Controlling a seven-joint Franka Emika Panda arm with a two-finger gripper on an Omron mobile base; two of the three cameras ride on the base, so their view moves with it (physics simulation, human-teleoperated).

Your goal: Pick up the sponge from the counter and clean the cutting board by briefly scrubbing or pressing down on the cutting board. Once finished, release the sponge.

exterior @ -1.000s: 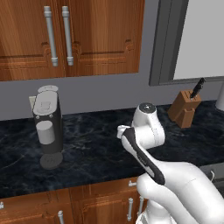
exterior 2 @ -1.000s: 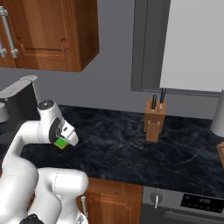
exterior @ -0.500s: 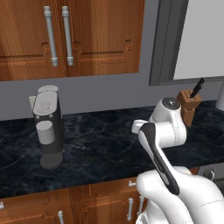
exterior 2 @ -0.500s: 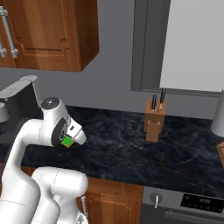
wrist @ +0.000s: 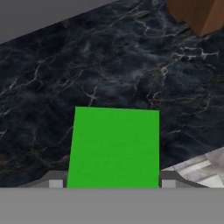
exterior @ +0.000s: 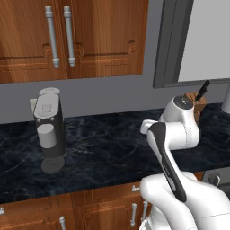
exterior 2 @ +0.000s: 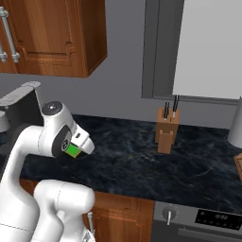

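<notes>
My gripper [exterior 2: 74, 149] is shut on the sponge [exterior 2: 72, 151], and in the right base view the sponge's green face peeks out below the white hand. In the hand view the sponge [wrist: 114, 146] is a bright green block between the two fingertips [wrist: 55, 182], held above the dark veined counter [wrist: 109, 65]. It hangs over the counter [exterior 2: 189, 160] left of the middle. A sliver of reddish-brown cutting board [exterior 2: 238, 164] shows at the far right edge, well away from the gripper.
A tan knife block [exterior 2: 166, 130] stands at the back of the counter, to the right of the arm; its corner [wrist: 197, 15] shows in the hand view. A dark coffee machine [exterior: 48, 128] stands at the left. Stove controls [exterior 2: 212, 220] lie below the counter's right end.
The arm has swung to the right along the counter with the sponge still in the gripper, nearer to the knife block.
</notes>
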